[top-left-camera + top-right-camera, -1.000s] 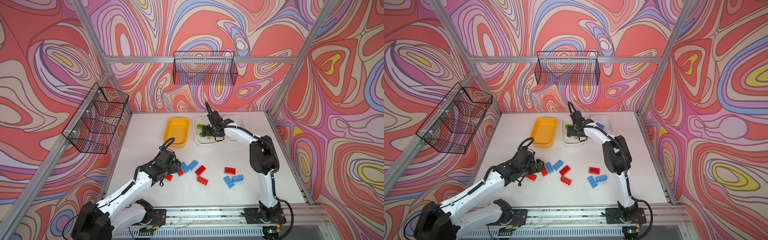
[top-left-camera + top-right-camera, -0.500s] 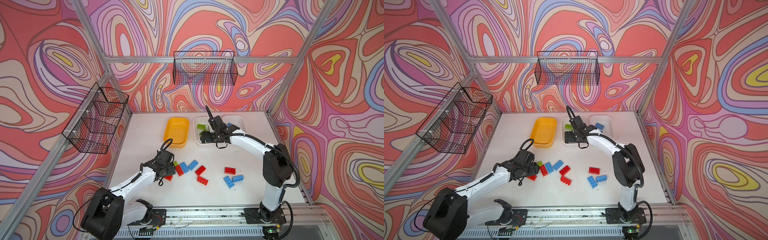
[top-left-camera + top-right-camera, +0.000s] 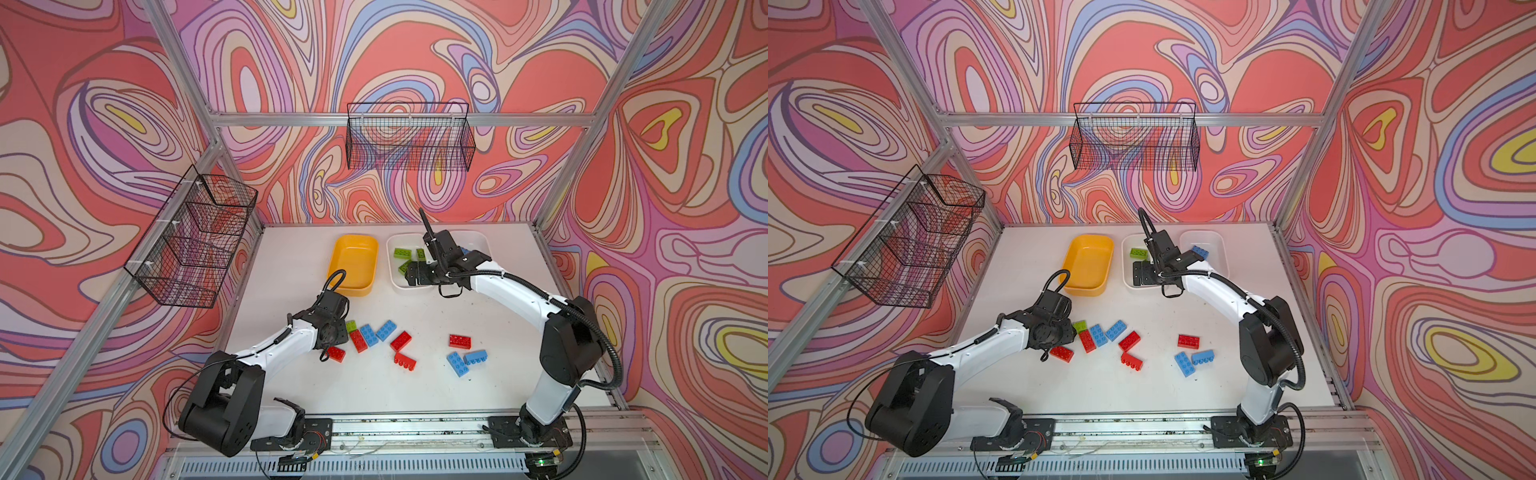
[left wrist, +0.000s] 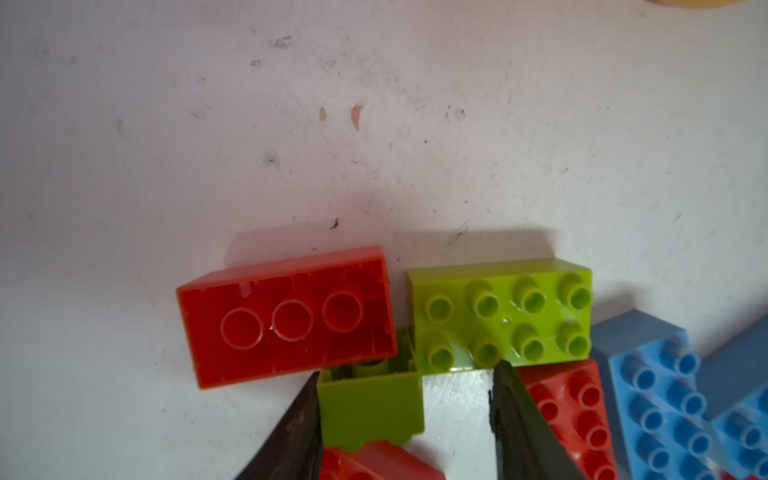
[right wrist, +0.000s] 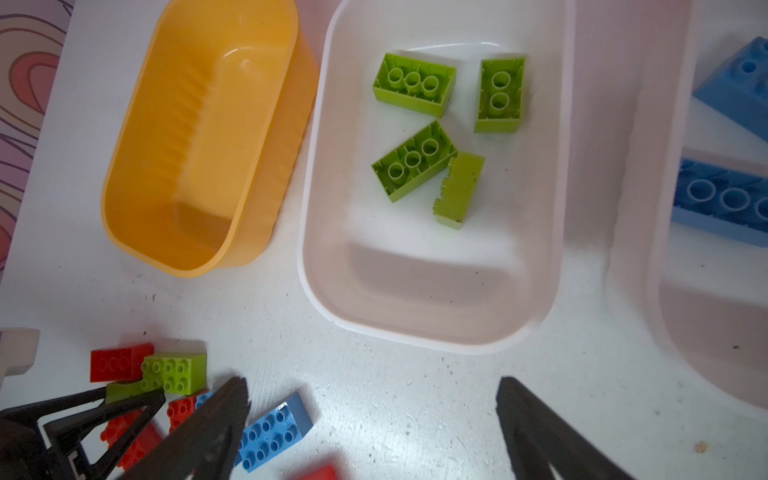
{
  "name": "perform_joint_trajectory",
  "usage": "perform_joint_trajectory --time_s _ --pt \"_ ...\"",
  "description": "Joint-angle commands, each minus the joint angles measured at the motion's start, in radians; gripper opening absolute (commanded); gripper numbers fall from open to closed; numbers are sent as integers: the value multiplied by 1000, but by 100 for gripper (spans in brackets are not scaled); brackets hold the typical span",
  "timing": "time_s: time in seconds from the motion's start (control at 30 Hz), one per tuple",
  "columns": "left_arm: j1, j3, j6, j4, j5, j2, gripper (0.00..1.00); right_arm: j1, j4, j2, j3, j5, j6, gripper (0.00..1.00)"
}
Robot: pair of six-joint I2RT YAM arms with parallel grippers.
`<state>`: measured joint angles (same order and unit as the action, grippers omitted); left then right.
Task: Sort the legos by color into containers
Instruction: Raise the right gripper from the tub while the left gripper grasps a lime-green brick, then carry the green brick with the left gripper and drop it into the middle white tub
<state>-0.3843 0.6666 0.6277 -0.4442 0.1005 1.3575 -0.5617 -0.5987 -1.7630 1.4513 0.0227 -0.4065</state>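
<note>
as the right gripper [image 5: 372, 382] gapes wide, the left gripper [image 4: 407, 370] straddles a green brick [image 4: 370, 403] unclamped.

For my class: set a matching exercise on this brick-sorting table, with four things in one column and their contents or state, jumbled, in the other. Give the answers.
1. yellow-orange tub
2. middle white tub
3. rightmost white tub
4. right claw

A. holds blue bricks
B. open, holding nothing
C. empty
D. holds green bricks

Pairs: 1-C, 2-D, 3-A, 4-B

Red lego [image 3: 459, 341], lime lego [image 3: 351, 325], blue lego [image 3: 457, 364]; yellow-orange tub [image 3: 355, 262], white tub [image 5: 415, 282]; swirl-patterned walls [image 3: 415, 50].
</note>
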Motion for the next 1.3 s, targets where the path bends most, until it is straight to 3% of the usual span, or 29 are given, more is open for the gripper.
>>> perform_joint_trajectory --time_s 0.0,0.13,0.53,0.83,1.0,1.27 --pt "6 18 -10 -16 -12 17 41 0 -21 52 -22 -15 17 98" --pt "5 17 -5 -18 -13 17 36 1 -21 75 -52 -26 19 98" --pt "5 77 -57 -53 27 102 34 2 -15 117 -95 -40 13 98" --pt "5 98 -49 -83 28 134 17 1 -19 147 -113 -50 14 98" --pt "5 104 -39 -114 24 116 10 1 -5 172 -138 -45 11 98" --pt "-11 162 -15 -200 28 47 10 1 31 278 -247 -56 -16 98"
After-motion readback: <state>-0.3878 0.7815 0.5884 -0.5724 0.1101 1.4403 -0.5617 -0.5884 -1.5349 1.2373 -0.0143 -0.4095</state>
